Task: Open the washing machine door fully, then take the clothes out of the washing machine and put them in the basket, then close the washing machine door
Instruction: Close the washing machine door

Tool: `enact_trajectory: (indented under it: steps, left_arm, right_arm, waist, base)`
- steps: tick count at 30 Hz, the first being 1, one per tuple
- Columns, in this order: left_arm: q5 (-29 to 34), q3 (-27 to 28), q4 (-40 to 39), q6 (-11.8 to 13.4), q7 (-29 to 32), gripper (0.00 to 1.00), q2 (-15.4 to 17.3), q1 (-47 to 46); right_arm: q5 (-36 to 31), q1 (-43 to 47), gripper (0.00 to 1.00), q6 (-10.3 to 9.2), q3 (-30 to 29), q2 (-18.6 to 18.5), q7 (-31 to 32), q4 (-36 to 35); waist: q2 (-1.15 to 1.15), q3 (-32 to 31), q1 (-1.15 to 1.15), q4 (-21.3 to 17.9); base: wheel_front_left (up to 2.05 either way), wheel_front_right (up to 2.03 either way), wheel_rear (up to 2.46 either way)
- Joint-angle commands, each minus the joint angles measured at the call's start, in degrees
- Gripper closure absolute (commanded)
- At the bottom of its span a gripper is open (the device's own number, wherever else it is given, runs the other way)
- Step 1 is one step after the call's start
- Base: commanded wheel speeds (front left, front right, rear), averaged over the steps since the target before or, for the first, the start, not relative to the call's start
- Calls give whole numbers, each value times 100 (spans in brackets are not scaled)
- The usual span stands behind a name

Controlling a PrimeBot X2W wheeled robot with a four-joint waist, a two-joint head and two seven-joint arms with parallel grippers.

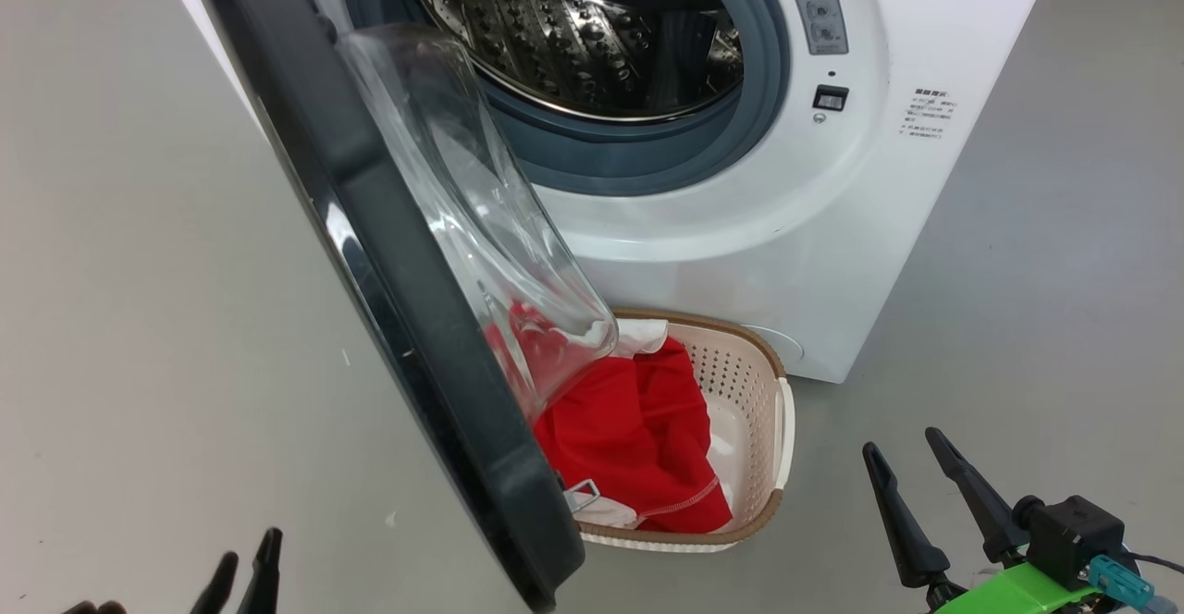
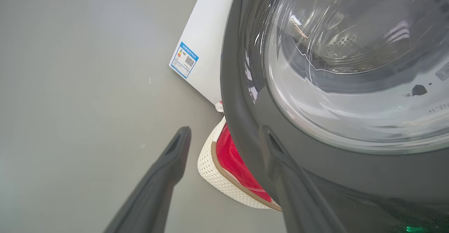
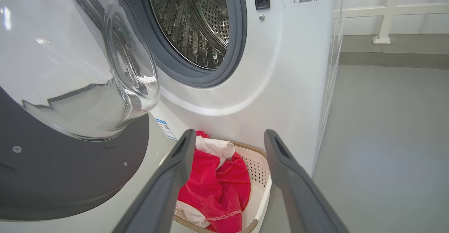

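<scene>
1. Clothes (image 1: 638,429), bright red with white trim, lie heaped in the basket (image 1: 749,348). We see them beyond the right fingers (image 3: 165,187), framed in the gap between the two tips.
2. We find the right fingers spread wide with nothing held. They hang above the grey floor (image 1: 139,272), apart from the basket and from the washing machine (image 1: 740,253).
3. We see the left fingers (image 2: 165,177) spread wide too, and empty, with bare floor behind one finger and the washing machine door (image 1: 416,318) behind the other.
4. The door's black rim sits well clear of that second left finger, and we see bare floor between the two.
5. The door stands swung out from the machine. Its clear glass bowl bulges up and to the left of the right fingers, over one end of the basket.
6. Ahead of and above the right fingers, the steel drum (image 1: 592,31) shows its perforated wall inside the grey gasket (image 1: 647,156).
7. The basket rests on the floor close against the machine's front, below the right fingers and between them and the door.
8. Beyond the left fingers, past the basket's rounded end, we make out a small blue label (image 2: 184,60) on the machine's lower corner.
</scene>
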Motion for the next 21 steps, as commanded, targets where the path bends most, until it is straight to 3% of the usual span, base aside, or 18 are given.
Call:
enact_trajectory:
  steps: [1,12,21]
  left_arm:
    - [336,394,-43,-32,-67,0,57,-224]
    - [2816,1809,-282,-32,-69,0,-921,9]
    - [4267,2642,-1032,-32,-69,0,-1556,205]
  right_arm:
    - [-42,-120,0,36,121,-89,-37,-129]
    - [-27,-124,0,36,162,-92,-37,-114]
    - [-25,-125,0,36,179,-88,-37,-102]
  waist:
    - [0,0,0,1]
    - [0,-23,0,-20]
    - [0,-52,0,-36]
  base:
    - [0,0,0]
    - [0,0,0]
    - [0,0,0]
